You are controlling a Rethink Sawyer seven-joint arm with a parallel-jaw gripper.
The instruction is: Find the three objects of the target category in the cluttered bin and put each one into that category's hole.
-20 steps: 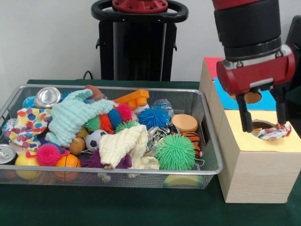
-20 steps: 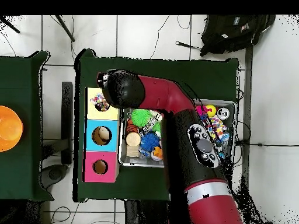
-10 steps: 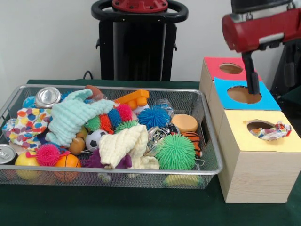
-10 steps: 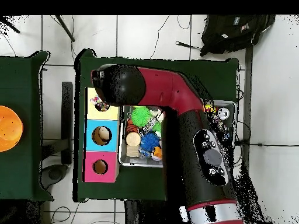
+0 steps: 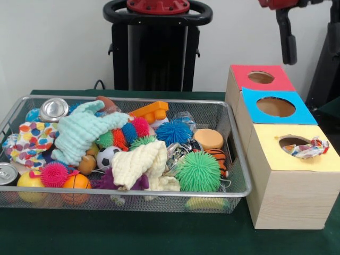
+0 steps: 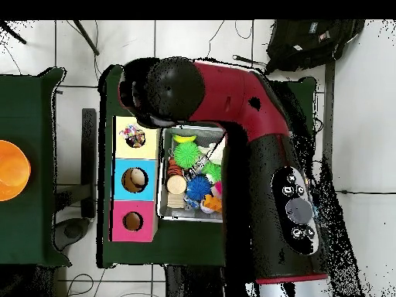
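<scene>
Crosswise, crumpled wrapper [image 5: 307,148] lies over yellow hole [image 5: 291,142] — gripper [image 5: 311,37] empty; fingers apart.

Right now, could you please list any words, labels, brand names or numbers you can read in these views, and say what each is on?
None can be read.
The crumpled wrapper in the yellow hole carries print too blurred to read.
The two cans show only plain tops.
</scene>
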